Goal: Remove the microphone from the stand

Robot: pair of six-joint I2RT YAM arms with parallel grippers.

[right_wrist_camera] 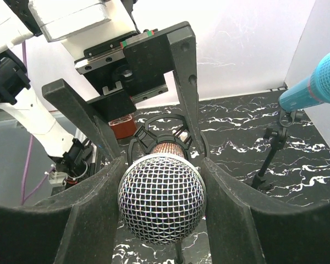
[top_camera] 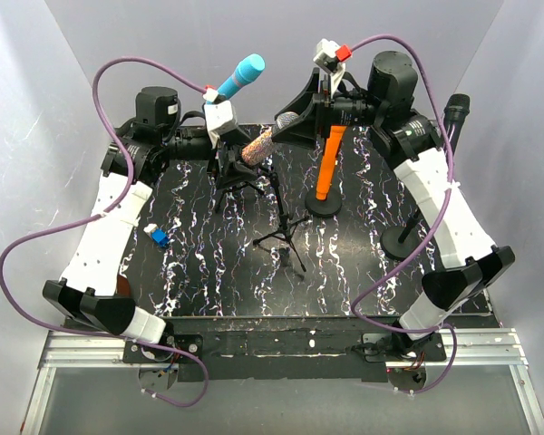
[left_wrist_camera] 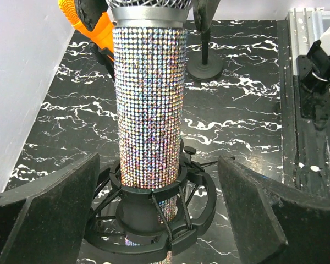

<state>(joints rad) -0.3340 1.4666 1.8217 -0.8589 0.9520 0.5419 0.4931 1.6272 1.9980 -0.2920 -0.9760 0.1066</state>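
Observation:
A rhinestone-covered microphone (top_camera: pixel 258 145) with a silver mesh head (right_wrist_camera: pixel 160 198) sits tilted in a black shock mount (left_wrist_camera: pixel 203 206) on a black tripod stand (top_camera: pixel 281 237). My left gripper (left_wrist_camera: pixel 158 160) straddles the shock mount, with one open finger on each side of its ring. In the top view it (top_camera: pixel 238 168) is at the microphone's lower end. My right gripper (right_wrist_camera: pixel 160 165) is shut on the mesh head, with a pad pressed on each side. It (top_camera: pixel 295 122) is at the upper end. The microphone body (left_wrist_camera: pixel 149 99) is still seated in the mount (right_wrist_camera: pixel 154 135).
A blue microphone (top_camera: pixel 245 72) on a tripod stands behind the left arm, and also shows in the right wrist view (right_wrist_camera: pixel 319 82). An orange microphone (top_camera: pixel 329 168) stands on a round base. A black microphone (top_camera: pixel 455 113) stands at right. A small blue object (top_camera: pixel 157 237) lies at left.

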